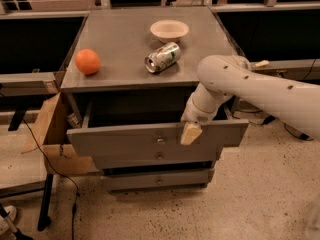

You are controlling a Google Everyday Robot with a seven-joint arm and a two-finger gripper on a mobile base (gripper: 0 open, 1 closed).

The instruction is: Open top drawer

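The top drawer [125, 140] of the grey cabinet stands pulled out, and its dark inside shows under the cabinet top. Its wide grey front panel has a small metal knob [160, 140] at the centre. My gripper [191, 133] hangs at the end of the white arm. It sits at the top edge of the drawer's front panel, just right of the knob and against the panel. Two shorter grey drawers [159, 169] sit below, the bottom one slightly open.
On the cabinet top [120, 39] lie an orange [87, 61], a tipped can [162, 57] and a cream bowl [169, 30]. An open cardboard box [47, 129] and a cable are at the cabinet's left. Dark shelving flanks both sides. There is speckled floor in front.
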